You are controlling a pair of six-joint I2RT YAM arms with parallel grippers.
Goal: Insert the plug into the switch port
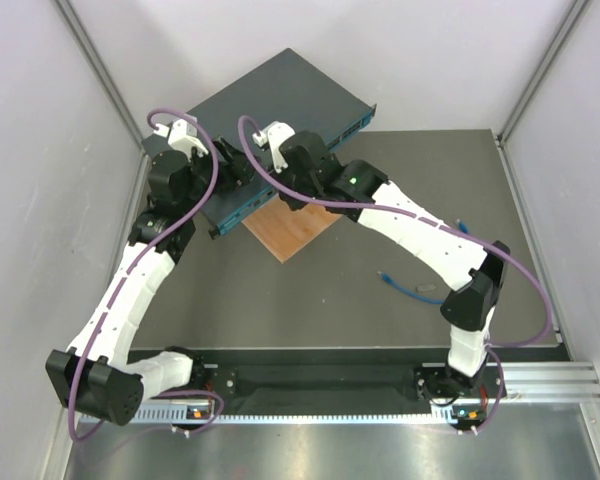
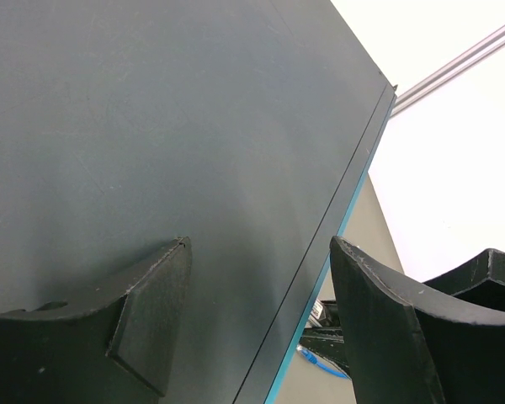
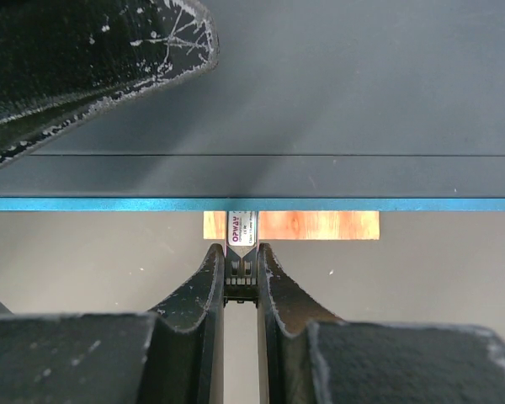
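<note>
Overhead, the switch [image 1: 280,100] sits at 11 o'clock, and the plug [image 1: 384,272] is held in the right gripper at its front edge. Left wrist: the left fingers [image 2: 151,320] are spread over the switch's top. Right wrist: the right fingers [image 3: 209,295] pinch a white-labelled piece [image 3: 241,227] at the front edge. The plug looks light and stiff, with no cord; I'd grip its body.

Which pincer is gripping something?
The right pincer: it is shut on a white-labelled connector at the switch front edge. The left pincer stands open, clamping nothing.
</note>
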